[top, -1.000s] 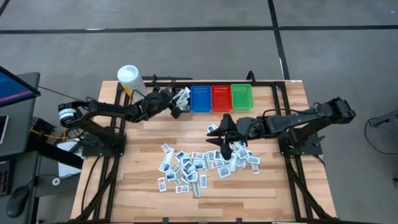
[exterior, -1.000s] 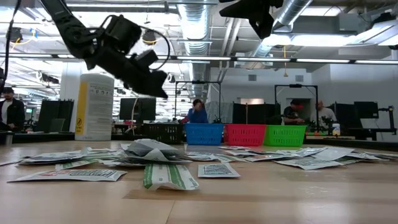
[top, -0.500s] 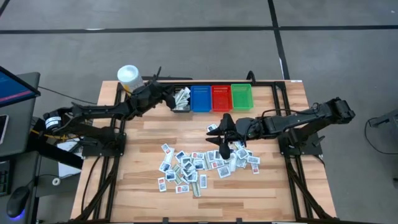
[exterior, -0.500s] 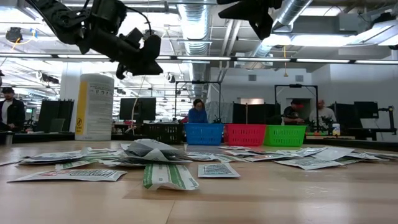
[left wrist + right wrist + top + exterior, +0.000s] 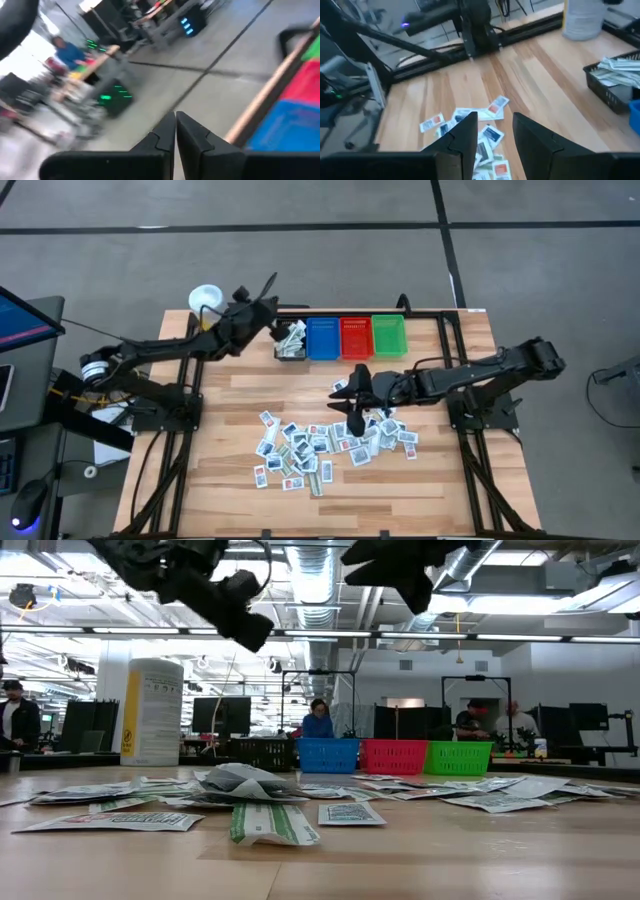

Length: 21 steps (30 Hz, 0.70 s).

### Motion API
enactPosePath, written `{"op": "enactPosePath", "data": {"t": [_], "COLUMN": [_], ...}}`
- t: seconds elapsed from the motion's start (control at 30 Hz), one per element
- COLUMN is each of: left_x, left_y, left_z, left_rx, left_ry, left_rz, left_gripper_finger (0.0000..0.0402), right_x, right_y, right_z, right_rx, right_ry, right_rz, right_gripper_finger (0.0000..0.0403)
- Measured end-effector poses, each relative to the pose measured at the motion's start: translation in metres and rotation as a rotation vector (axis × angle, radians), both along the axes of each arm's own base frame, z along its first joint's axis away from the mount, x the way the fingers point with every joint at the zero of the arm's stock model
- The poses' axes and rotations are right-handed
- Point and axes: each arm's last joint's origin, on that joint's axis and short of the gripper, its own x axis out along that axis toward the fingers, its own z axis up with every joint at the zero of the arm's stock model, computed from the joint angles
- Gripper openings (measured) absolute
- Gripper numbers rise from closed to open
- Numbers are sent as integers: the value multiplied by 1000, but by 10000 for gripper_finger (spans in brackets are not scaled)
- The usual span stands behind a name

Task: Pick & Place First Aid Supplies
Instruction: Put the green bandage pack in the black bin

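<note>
Left hand (image 5: 175,131) closed, empty | right hand (image 5: 492,131) open above dozens of packets (image 5: 320,448) | four bins (image 5: 341,338)

Grey floor (image 5: 300,270) crossed by dark lines, ceiling ducts (image 5: 310,580) overhead (people at far desks (image 5: 400,745)).

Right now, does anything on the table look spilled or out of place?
Yes: small flat white first aid packets lie scattered loose across the wooden table, some overlapping, while the blue, red and green plastic bins look empty.
</note>
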Motion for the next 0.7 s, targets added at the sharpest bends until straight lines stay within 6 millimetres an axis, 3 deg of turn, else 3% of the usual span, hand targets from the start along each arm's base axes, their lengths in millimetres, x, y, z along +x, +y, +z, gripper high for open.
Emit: {"op": "enactPosePath", "data": {"t": [0.23, 0.5, 0.7], "left_x": [30, 47, 56], "left_y": [24, 44, 46], "left_z": [-26, -56, -73], "left_rx": [121, 189, 236], "left_ry": [405, 519, 607], "left_rz": [12, 18, -66], "left_gripper_finger": [16, 32, 51], "right_x": [7, 8, 8], "right_y": [-1, -1, -6], "right_z": [-15, -19, -20], "right_rx": [-9, -12, -12], "right_ry": [55, 79, 89], "right_rz": [-6, -6, -19], "right_gripper_finger": [118, 118, 118]}}
